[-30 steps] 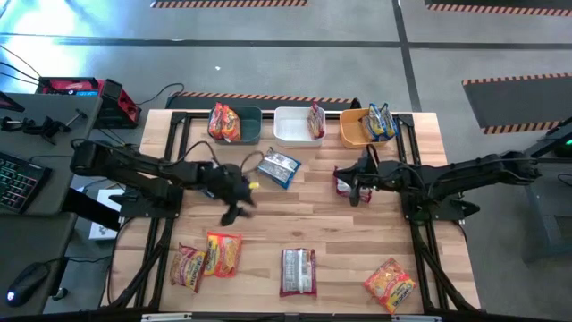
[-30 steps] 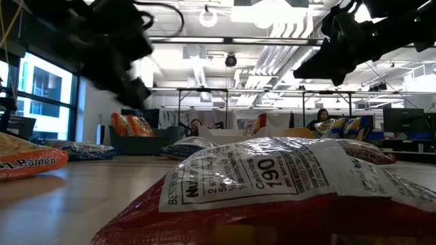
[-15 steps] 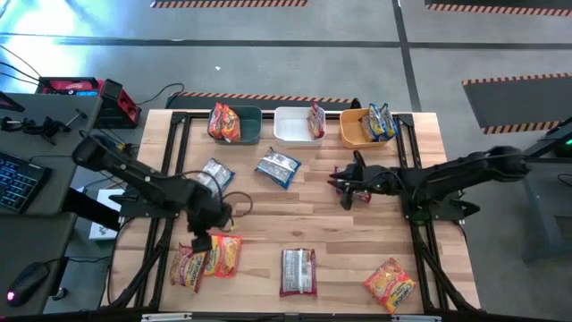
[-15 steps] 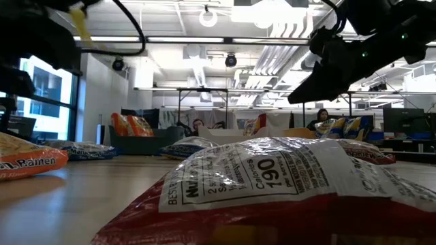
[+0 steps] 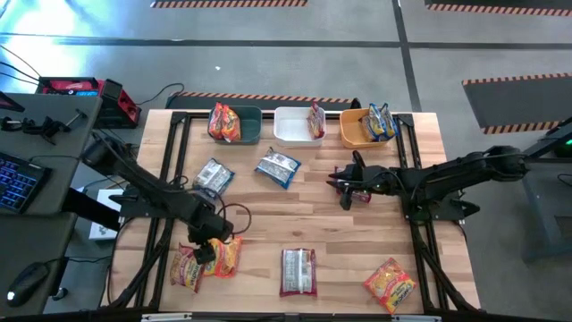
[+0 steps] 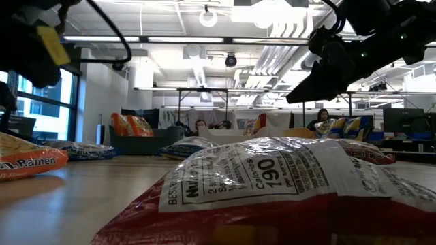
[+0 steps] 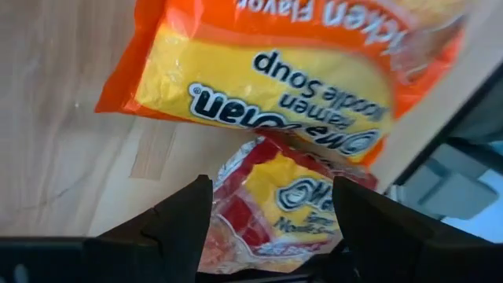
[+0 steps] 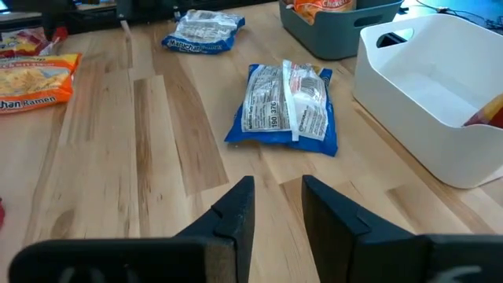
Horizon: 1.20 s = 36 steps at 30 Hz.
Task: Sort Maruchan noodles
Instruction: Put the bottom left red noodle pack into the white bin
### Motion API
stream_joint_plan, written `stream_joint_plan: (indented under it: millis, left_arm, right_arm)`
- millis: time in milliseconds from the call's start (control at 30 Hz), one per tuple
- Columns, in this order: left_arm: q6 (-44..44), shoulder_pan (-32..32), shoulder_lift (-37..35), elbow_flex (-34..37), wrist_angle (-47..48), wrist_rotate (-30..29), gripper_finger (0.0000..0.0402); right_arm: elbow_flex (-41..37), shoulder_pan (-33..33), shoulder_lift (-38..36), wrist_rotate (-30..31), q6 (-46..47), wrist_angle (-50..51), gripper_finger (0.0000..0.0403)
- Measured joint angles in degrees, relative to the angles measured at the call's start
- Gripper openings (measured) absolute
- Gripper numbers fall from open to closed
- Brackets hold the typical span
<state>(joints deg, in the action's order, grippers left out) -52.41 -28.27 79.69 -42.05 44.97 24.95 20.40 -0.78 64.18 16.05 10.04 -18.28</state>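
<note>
We see a pale wooden table (image 5: 313,219) with three bins along its far edge: a dark-green bin (image 5: 248,125), a white bin (image 5: 292,128) in the middle and an orange bin (image 5: 353,132). Off the table's left side sit a keyboard (image 5: 16,183) and a mouse (image 5: 25,283). A person (image 6: 321,117) sits in the room behind.

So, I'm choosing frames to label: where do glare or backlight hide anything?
Low view: ceiling lights backlight the left arm and right arm into dark shapes; the near packet blocks much of the table. High view: glare on the floor only. Wrist views: no troubling glare.
</note>
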Motion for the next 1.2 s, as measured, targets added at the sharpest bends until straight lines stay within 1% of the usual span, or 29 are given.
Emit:
stream_joint_plan:
  millis: [300, 367, 433, 533, 733, 767, 867, 967, 1100, 1200]
  left_arm:
    - [0.16, -2.49, 7.87, 0.01, -1.53, -0.16, 0.025]
    - [0.2, -2.56, 9.05, 0.01, -1.53, -0.44, 0.0244]
    - [0.54, -2.58, 9.85, 0.01, -1.81, -0.45, 0.0227]
    - [1.77, -2.67, 9.71, 0.01, -1.88, -0.43, 0.0177]
    - [6.12, -3.49, 8.45, 0.01, -1.38, -0.46, 0.0027]
    - [6.41, -3.55, 8.23, 0.01, -1.27, -0.46, 0.0014]
    - [6.54, -3.73, 6.91, 0.03, -0.85, -0.72, 0.001]
    - [6.15, -3.72, 4.48, 0.02, 0.09, -2.55, 0.0002]
    - [4.45, -2.9, -1.42, -0.11, 2.36, -5.33, 0.0001]
    - [1.58, -1.4, -7.14, -0.12, 3.79, -9.57, 0.0001]
  right_arm:
    - [0.0, 0.0, 0.0, 0.02, -0.02, -0.09, 0.009]
    - [0.0, 0.0, 0.0, 0.02, -0.02, -0.26, 0.009]
    - [0.0, 0.0, 0.0, 0.02, -0.02, -0.29, 0.009]
    - [0.0, 0.0, 0.0, 0.02, -0.04, -0.42, 0.009]
    - [0.0, 0.0, -0.02, 0.04, -0.04, -0.44, 0.009]
    - [0.0, 0.0, -0.02, 0.04, -0.04, -0.44, 0.009]
    - [0.0, 0.0, -0.02, 0.04, -0.04, -0.44, 0.009]
    - [0.0, 0.0, -0.02, 0.04, -0.04, -0.64, 0.009]
    - [0.0, 0.0, -0.02, 0.04, -0.04, -1.35, 0.009]
    - [0.0, 0.0, -0.04, 0.04, 0.54, -2.21, 0.009]
